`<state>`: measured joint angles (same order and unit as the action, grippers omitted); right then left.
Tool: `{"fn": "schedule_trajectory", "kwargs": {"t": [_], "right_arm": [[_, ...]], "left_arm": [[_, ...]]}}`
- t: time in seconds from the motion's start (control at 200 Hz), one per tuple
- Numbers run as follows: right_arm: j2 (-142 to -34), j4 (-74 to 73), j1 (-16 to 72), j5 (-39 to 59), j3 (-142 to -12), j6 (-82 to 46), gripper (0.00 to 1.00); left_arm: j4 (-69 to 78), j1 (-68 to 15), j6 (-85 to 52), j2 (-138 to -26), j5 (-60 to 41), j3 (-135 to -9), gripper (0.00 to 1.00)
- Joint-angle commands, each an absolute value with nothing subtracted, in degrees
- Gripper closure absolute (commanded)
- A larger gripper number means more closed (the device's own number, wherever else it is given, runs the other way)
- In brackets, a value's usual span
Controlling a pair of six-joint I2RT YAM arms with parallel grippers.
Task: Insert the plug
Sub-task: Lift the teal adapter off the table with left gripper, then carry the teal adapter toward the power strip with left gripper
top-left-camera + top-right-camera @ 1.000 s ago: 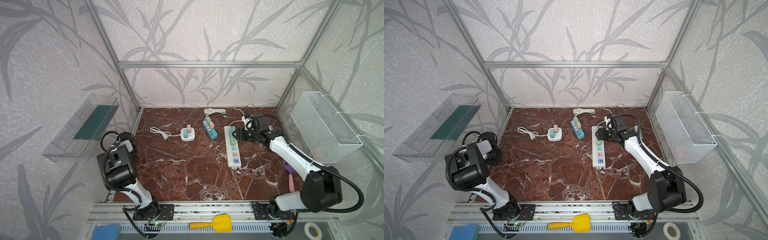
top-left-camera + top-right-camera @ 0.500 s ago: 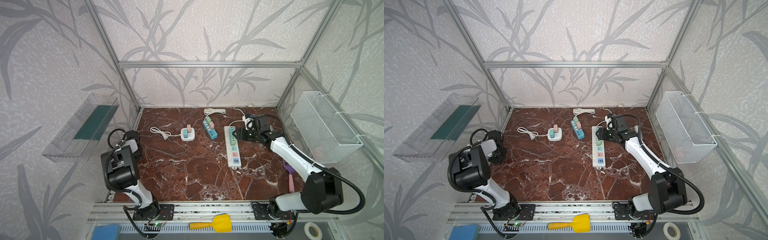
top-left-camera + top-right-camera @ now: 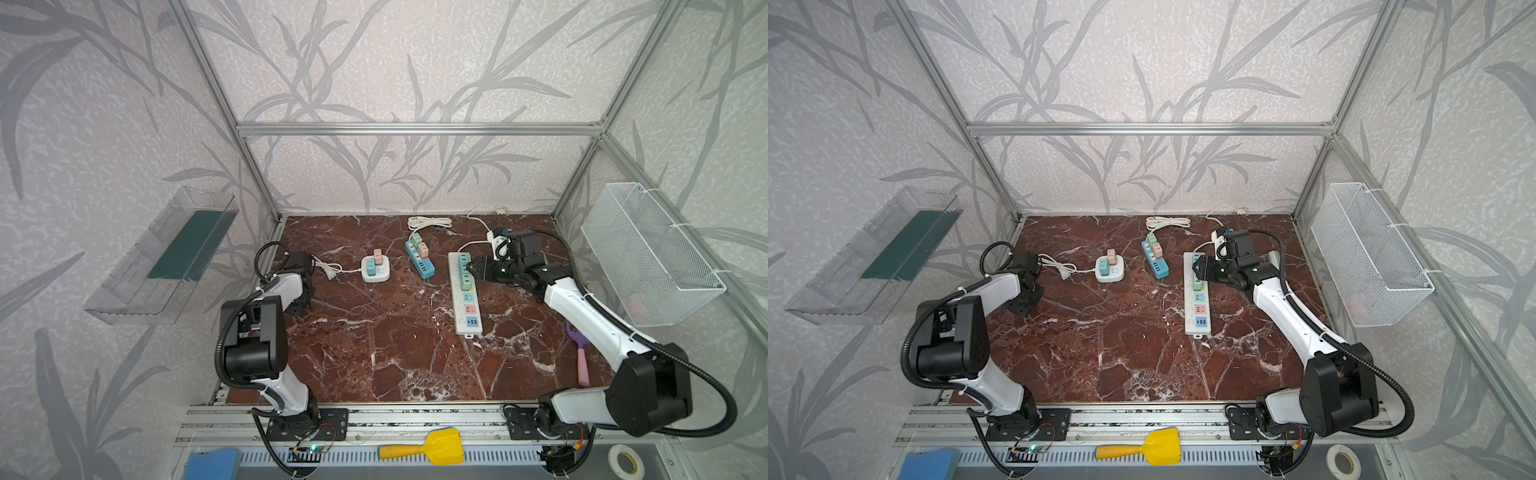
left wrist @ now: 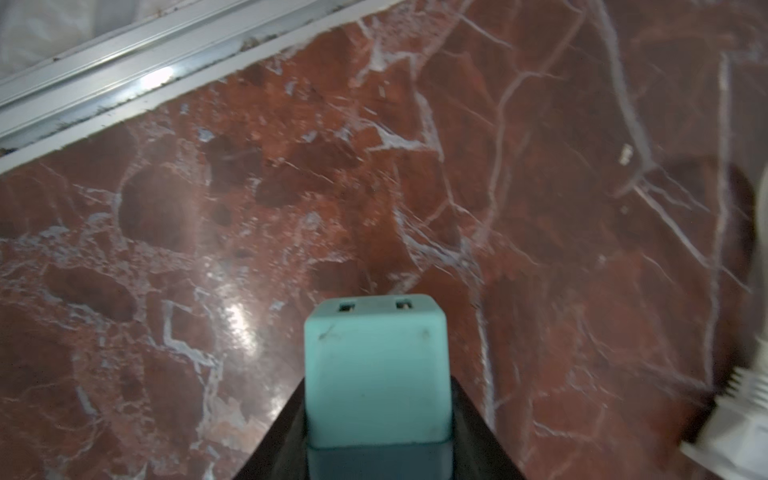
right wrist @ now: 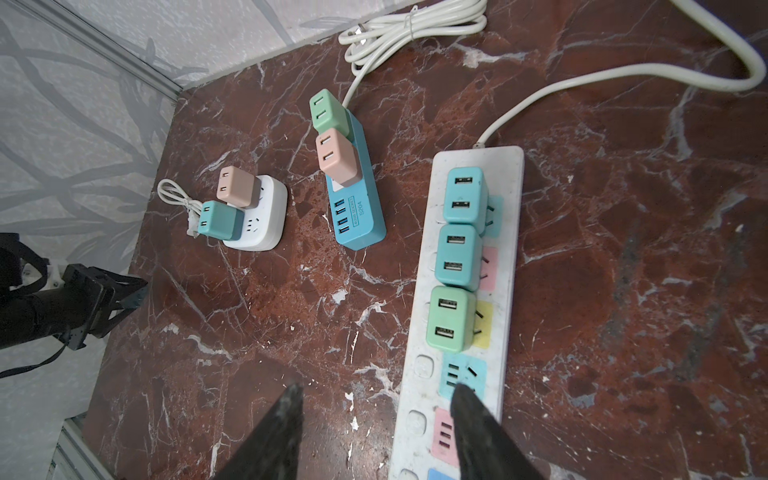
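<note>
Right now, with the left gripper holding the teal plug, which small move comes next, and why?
Probably carry it toward the white socket block: the left gripper is shut on the teal plug, and that nearby block shows a free outlet.

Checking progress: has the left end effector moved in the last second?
Yes. The left end effector, holding a teal plug, moved right in a top view, toward the white socket cube.

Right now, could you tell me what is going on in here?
The left tool is shut on a teal plug, over the marble table near its left edge. The right tool stands open and empty over the white power strip, which already carries three plugs. The teal plug is not yet inserted.
</note>
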<state>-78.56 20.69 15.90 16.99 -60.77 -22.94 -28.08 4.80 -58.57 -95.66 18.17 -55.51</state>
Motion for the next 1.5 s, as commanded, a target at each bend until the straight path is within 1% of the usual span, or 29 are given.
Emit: {"fn": "schedule_trajectory", "kwargs": {"t": [0.0, 0.15, 0.375, 0.565, 0.675, 0.775, 0.845, 0.96, 1.015, 1.09, 1.16, 1.195, 1.265, 1.405, 1.495], "right_arm": [[-76.58, 19.75, 15.64, 17.32, -59.78, -23.47, 0.43], [-75.10, 20.13, 15.57, 16.71, -58.89, -23.55, 0.43], [-72.23, 20.89, 15.43, 15.70, -56.98, -23.91, 0.43], [-67.95, 23.03, 15.22, 13.63, -54.90, -23.73, 0.43], [-65.53, 24.32, 14.92, 12.43, -53.50, -23.82, 0.43], [-63.47, 25.46, 14.69, 11.70, -52.28, -23.73, 0.43], [-62.31, 26.17, 14.51, 11.56, -51.78, -23.67, 0.43], [-60.89, 27.60, 14.35, 11.02, -51.67, -23.30, 0.41], [-60.48, 28.23, 14.33, 10.84, -51.89, -23.12, 0.39], [-60.12, 29.11, 14.25, 10.65, -52.28, -22.86, 0.37], [-59.77, 29.55, 14.24, 10.48, -52.47, -22.77, 0.35], [-59.68, 29.59, 14.19, 10.55, -52.54, -22.78, 0.35], [-59.59, 29.49, 14.15, 10.87, -52.48, -22.76, 0.35], [-59.85, 28.85, 14.15, 11.78, -52.38, -22.48, 0.34], [-60.35, 28.35, 14.07, 12.51, -52.29, -21.99, 0.34]], "left_arm": [[-30.19, -0.24, -60.07, -96.58, 21.61, -57.31, 0.56], [-30.57, -9.20, -59.44, -97.24, 24.20, -57.92, 0.57], [-32.98, -26.26, -60.13, -99.29, 28.16, -60.47, 0.57], [-31.20, -38.38, -55.95, -100.51, 24.48, -62.04, 0.57], [-29.17, -43.78, -49.68, -102.00, 20.52, -63.09, 0.56], [-28.49, -46.12, -44.08, -103.85, 16.53, -63.81, 0.55], [-29.25, -47.23, -40.86, -104.90, 15.71, -64.17, 0.55], [-28.22, -47.40, -34.51, -105.80, 8.70, -63.85, 0.50], [-27.93, -47.37, -32.15, -105.31, 6.64, -63.43, 0.42], [-28.35, -47.37, -30.01, -103.84, 5.66, -62.90, 0.34], [-29.32, -47.30, -27.80, -102.34, 4.07, -63.03, 0.22], [-30.91, -47.09, -26.71, -102.25, 3.25, -63.94, 0.19], [-34.84, -46.64, -26.13, -102.79, 3.12, -66.37, 0.19], [-41.84, -45.37, -29.22, -106.02, 1.79, -71.83, 0.29], [-43.15, -45.37, -32.13, -107.67, 2.81, -73.26, 0.31]]}}
